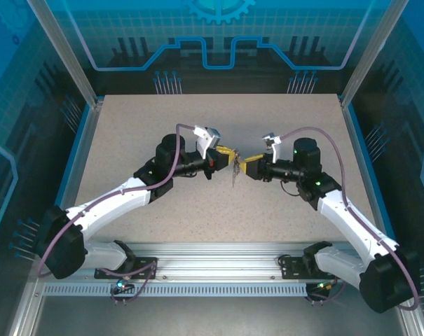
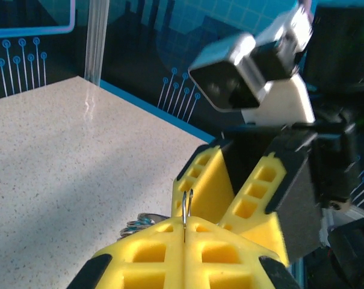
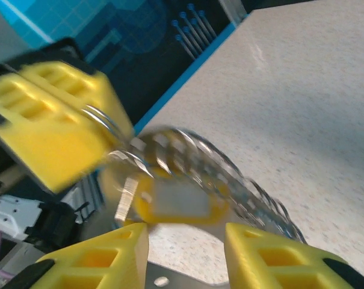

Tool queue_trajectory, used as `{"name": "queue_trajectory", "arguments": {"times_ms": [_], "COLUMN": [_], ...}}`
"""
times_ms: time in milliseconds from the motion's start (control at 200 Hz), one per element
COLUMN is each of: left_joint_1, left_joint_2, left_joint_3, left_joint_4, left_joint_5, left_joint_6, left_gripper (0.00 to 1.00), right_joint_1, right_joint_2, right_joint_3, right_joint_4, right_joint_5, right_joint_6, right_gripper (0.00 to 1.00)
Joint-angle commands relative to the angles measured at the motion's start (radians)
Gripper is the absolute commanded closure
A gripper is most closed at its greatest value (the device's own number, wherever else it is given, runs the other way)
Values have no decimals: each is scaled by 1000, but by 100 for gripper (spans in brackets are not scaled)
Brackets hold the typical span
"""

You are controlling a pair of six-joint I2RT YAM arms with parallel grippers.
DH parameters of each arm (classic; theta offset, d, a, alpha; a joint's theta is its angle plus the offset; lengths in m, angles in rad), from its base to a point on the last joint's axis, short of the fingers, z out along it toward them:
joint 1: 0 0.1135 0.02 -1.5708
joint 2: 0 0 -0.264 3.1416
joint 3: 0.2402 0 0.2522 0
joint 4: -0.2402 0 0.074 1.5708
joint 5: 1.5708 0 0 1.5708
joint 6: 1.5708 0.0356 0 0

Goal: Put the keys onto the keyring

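A speckled tabletop [image 1: 162, 119] was enclosed by blue-lit panels [image 1: 219, 42]. Above the middle of the tabletop, the two arms were brought tip to tip.

The left gripper [image 1: 224, 154] was closed on the keyring [image 1: 234, 175]. In the left wrist view, its thin metal ring [image 2: 185, 205] was seen pinched upright between the yellow fingers [image 2: 145, 247]. In the top view, the silvery chain was seen hanging below that grip.

The right gripper [image 1: 247, 165] was held just opposite. Its fingers [image 3: 272, 253] were spread apart, and nothing was clamped between them.

In the right wrist view, the key [image 3: 169, 201], marked by its yellow head, was seen just beyond those fingertips. It lay beside the blurred chain [image 3: 230, 174] and below the closed fingers of the left gripper. Whether the key was touching the ring could not be told, because that view was blurred.
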Motion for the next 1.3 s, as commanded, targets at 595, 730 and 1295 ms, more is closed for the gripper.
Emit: {"name": "queue_trajectory", "arguments": {"times_ms": [595,730,1295], "left_joint_1": [-2,-1,8], "left_joint_2": [27,59,109], "left_joint_3": [-80,-73,-62], "left_joint_4": [444,501,596], "left_joint_5": [5,18,36], "left_joint_6": [-300,-347,-431], "left_gripper": [100,100,100], "right_joint_1": [-73,-63,45], "right_joint_2": [-87,-60,-6], "right_joint_3": [-29,-35,-18], "right_joint_4": [428,533,574], "right_joint_5": [88,65,66], "right_joint_6": [290,320,272], "right_gripper": [44,41,42]}}
